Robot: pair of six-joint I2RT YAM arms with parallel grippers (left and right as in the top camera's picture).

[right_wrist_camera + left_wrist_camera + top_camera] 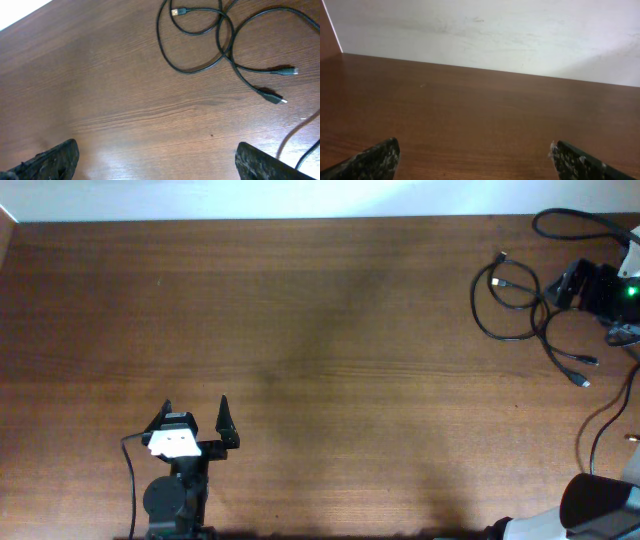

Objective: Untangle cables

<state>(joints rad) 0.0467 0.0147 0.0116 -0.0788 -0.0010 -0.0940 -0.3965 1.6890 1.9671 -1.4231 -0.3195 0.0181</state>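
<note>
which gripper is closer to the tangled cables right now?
Right. The right gripper hovers open just short of the cables at the far right; the left gripper sits open at the near left, across the table.

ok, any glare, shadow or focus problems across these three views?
Overhead: even light, a faint darker band across the middle of the table, cables readable. Left wrist: soft overall, the left gripper blurred at the bottom corners, a dim shadow on the wall at right. Right wrist: pale sheen on the table low in frame, cables sharp, the right gripper out of focus.
</note>
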